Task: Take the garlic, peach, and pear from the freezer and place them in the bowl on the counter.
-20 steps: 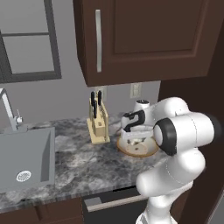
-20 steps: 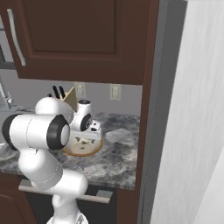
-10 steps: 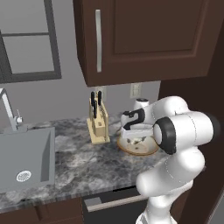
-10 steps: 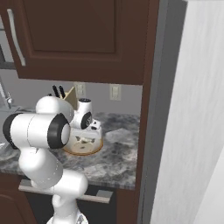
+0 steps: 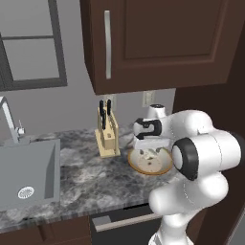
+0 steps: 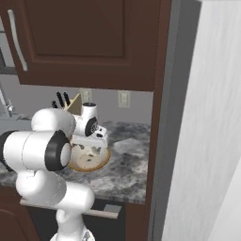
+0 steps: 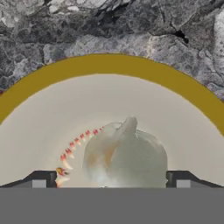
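Now the garlic [image 7: 124,155] sits inside the bowl [image 7: 109,70] on the counter [image 5: 81,167], jaws spread wide on either side of it. Drop-off looks done; next, lift clear and fetch the peach.

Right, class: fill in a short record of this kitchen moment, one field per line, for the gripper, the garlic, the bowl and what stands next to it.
gripper: open, jaws either side of the garlic, over the bowl
garlic: whitish bulb lying inside the bowl
bowl: cream inside, tan rim, on the counter
neighbour: knife block beside the bowl
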